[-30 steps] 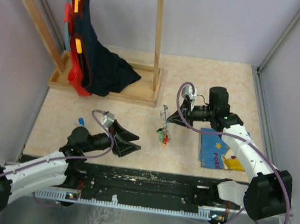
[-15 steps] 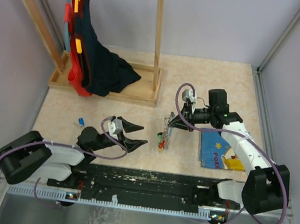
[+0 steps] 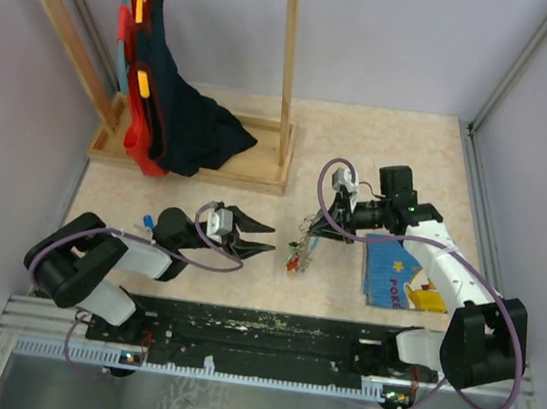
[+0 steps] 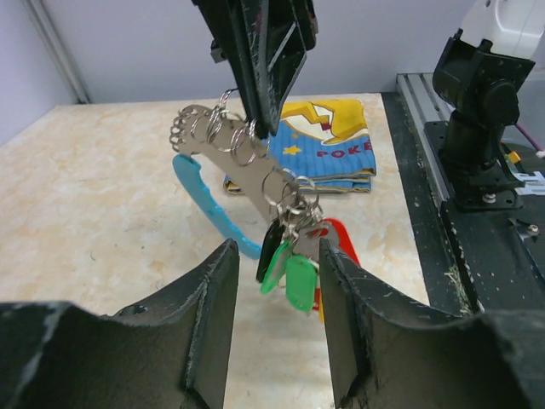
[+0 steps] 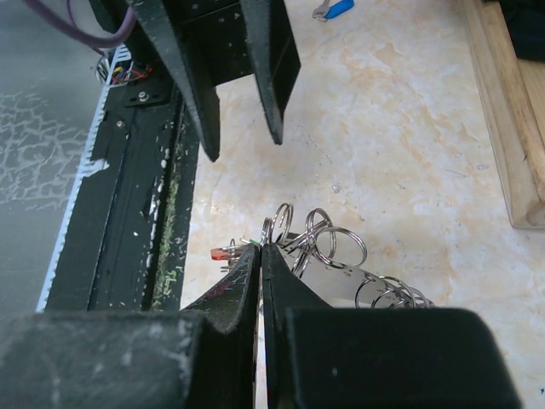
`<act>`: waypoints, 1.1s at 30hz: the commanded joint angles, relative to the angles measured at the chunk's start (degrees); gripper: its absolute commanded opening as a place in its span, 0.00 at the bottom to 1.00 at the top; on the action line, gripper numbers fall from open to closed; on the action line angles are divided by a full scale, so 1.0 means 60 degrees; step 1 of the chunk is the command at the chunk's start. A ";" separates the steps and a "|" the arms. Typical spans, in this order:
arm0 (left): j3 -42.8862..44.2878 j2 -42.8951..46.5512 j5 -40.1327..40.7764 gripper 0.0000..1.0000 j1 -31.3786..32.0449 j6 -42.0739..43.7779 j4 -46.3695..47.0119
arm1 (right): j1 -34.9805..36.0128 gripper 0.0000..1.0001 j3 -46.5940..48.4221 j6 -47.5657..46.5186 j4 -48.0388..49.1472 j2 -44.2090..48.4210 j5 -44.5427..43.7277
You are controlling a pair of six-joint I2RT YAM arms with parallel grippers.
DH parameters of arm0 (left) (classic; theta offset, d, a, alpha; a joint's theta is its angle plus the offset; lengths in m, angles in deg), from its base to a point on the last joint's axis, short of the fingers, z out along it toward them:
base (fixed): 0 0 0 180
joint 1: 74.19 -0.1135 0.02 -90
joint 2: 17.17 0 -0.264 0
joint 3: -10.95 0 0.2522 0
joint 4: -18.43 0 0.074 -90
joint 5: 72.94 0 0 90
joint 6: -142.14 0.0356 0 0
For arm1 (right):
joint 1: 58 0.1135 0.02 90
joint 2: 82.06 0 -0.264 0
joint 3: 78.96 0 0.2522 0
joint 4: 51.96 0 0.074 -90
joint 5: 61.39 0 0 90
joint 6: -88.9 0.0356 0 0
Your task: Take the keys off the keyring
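Now left gripper [image 3: 271, 241], jaws apart, nears the dangling keys [image 4: 288, 271]; right gripper [image 5: 261, 256] pinches the keyring [image 4: 217, 152]. Close off-centre and the bunch could slip sideways or tear loose.

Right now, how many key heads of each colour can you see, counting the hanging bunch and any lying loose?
Green keys: 2
Red key: 1
Black key: 1
Blue key, lying loose: 1
Total: 5 visible; others may be hidden.
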 commanded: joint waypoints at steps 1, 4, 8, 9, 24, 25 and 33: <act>-0.0010 -0.0455 -0.1841 0.50 -0.0666 -0.1396 0.1599 | -0.0094 0.00 0.0622 -0.0377 0.0035 0.0083 0.0730; -0.0141 -0.0714 -0.1800 0.57 -0.0693 -0.1528 0.2275 | -0.0095 0.00 0.0740 -0.0614 -0.0238 0.0026 0.0735; -0.0357 -0.0716 -0.1335 0.61 -0.0677 -0.0711 0.2246 | -0.0090 0.00 0.0855 -0.0914 -0.0578 -0.0078 0.0814; -0.0386 -0.0668 -0.1240 0.61 -0.0667 -0.0459 0.2090 | -0.0087 0.00 0.0874 -0.0985 -0.0647 -0.0095 0.0842; 0.0139 -0.0931 0.0240 0.53 0.0025 0.0856 0.0572 | -0.0036 0.00 0.0722 -0.1097 -0.0580 0.0167 0.0696; 0.0165 -0.1069 0.0176 0.52 0.0025 0.0762 0.0747 | -0.0029 0.00 0.0718 -0.1097 -0.0580 0.0181 0.0675; -0.0053 -0.1857 0.0313 0.50 0.0345 0.0117 0.2276 | -0.0028 0.00 0.0736 -0.1095 -0.0595 0.0241 0.0596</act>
